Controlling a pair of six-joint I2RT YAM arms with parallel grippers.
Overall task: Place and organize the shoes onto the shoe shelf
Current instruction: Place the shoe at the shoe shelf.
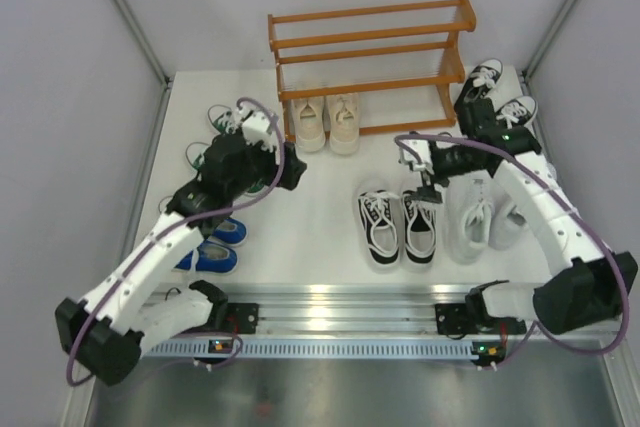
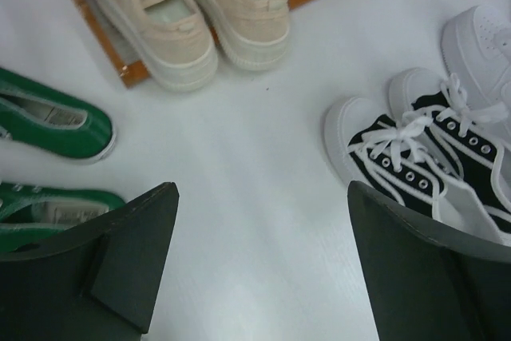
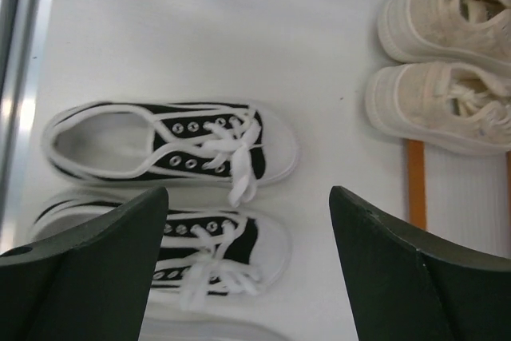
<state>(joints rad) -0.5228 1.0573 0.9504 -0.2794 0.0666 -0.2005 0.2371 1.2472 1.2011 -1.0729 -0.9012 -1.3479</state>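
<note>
The orange-brown shoe shelf (image 1: 370, 52) stands at the back. The beige pair (image 1: 327, 122) sits on its lowest tier. A black pair with white laces (image 1: 398, 225) lies mid-table, with the all-white pair (image 1: 480, 222) to its right. The other black pair (image 1: 495, 92) lies by the shelf's right end. The green pair (image 1: 205, 137) and the blue pair (image 1: 215, 247) lie at the left, partly under my left arm. My left gripper (image 1: 288, 172) (image 2: 259, 205) is open and empty over bare table. My right gripper (image 1: 428, 185) (image 3: 249, 201) is open and empty above the toes of the mid-table black pair (image 3: 172, 145).
The left wrist view shows the beige pair (image 2: 192, 13), green shoes (image 2: 56, 121) and black shoes (image 2: 423, 157) around the gripper. A metal rail (image 1: 330, 312) runs along the near table edge. Grey walls close in both sides.
</note>
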